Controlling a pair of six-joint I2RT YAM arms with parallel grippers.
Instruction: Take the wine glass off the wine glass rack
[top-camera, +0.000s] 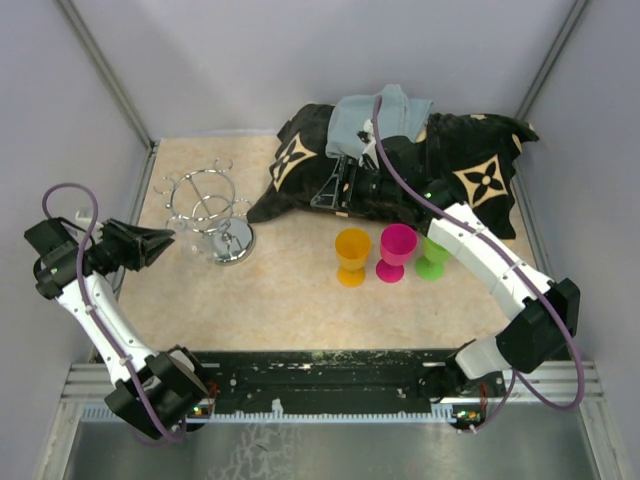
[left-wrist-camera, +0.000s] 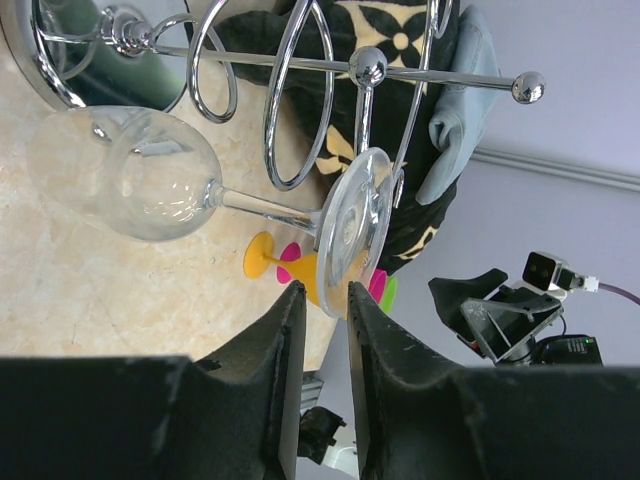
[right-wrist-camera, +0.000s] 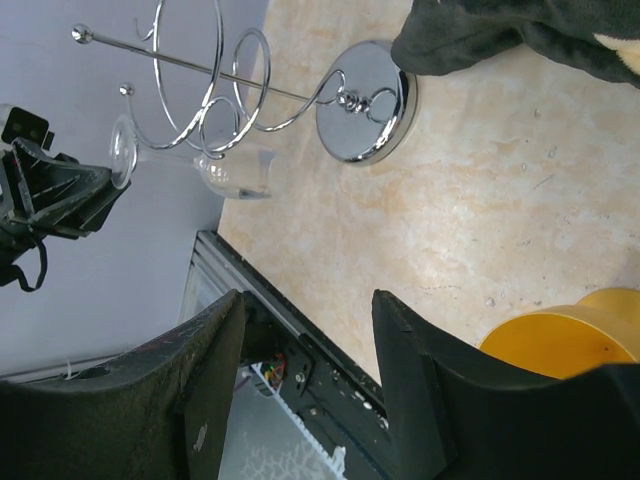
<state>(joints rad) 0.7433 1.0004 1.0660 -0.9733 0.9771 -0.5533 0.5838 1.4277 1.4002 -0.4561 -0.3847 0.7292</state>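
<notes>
Clear glass (left-wrist-camera: 240, 200) hung on the rack (left-wrist-camera: 370, 68), with its foot's lower edge in the left gripper's (left-wrist-camera: 322, 300) narrow gap.
Seen from the left wrist, its long axis ran nearly level, bowl at centre left and foot at centre, just above the fingertips (left-wrist-camera: 290, 320). The jaws stood narrowly apart, and whether they pinched the foot could not be told. The right gripper's (right-wrist-camera: 307, 310) jaws were about half open on nothing. From above, the glass barely showed at left centre.
</notes>
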